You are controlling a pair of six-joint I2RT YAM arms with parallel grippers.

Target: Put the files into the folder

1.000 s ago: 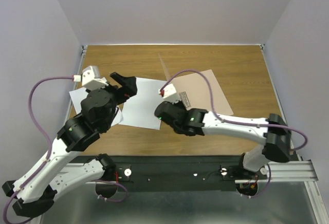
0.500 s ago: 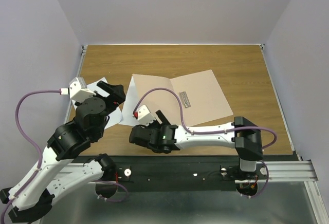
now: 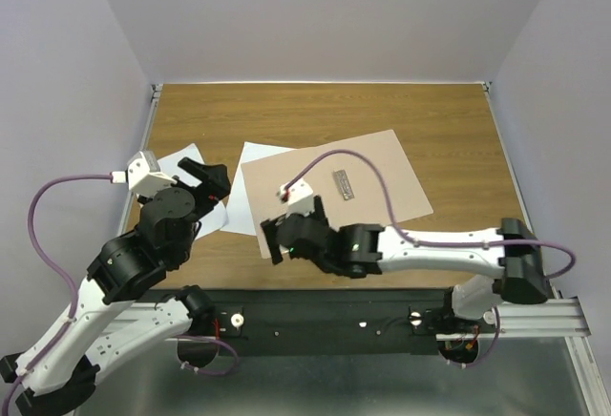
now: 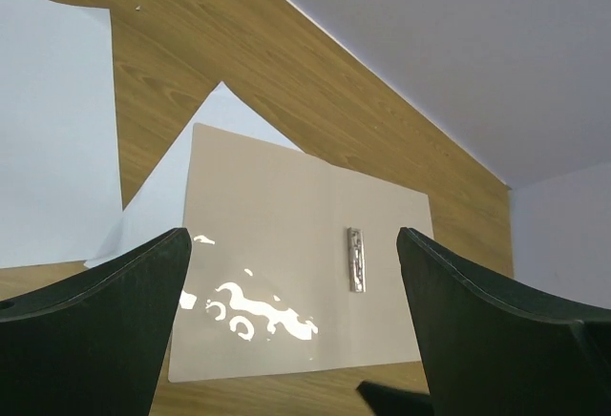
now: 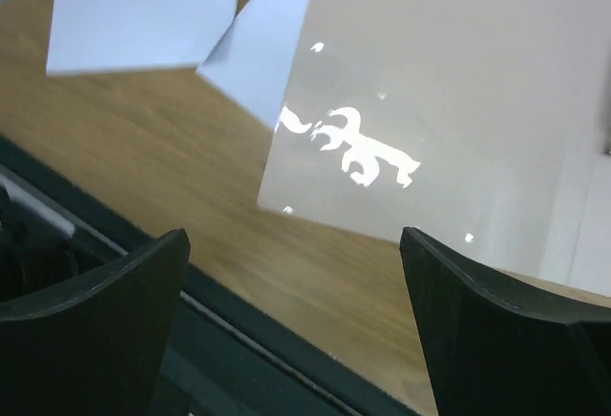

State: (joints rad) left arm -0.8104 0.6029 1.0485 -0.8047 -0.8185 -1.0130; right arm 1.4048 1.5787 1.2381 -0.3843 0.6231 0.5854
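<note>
The tan folder [image 3: 372, 182] lies open and flat mid-table, its metal clip [image 3: 344, 184] showing near the fold. One white file [image 3: 172, 164] lies to its left, partly under my left arm. The other file [image 3: 256, 152] lies under the folder's left flap, its left edge showing. My left gripper [image 3: 208, 179] hovers open over the left file, holding nothing. My right gripper [image 3: 271, 240] is open and empty near the folder's front left corner. The left wrist view shows the folder [image 4: 286, 273], the clip [image 4: 355, 260] and both files [image 4: 57, 130] [image 4: 205, 139] ahead of the open gripper [image 4: 291, 340]. In the right wrist view the gripper [image 5: 296, 321] is open before the folder [image 5: 458, 101].
The wooden table [image 3: 449, 120] is enclosed by pale walls on three sides. A black rail [image 3: 315, 316] with the arm bases runs along the near edge, close below my right gripper. Purple cables loop from both wrists.
The folder's cover has swung open to the left and now lies flat on one white file. My right gripper opened and drew back toward the near edge. My left arm pulled back leftward.
</note>
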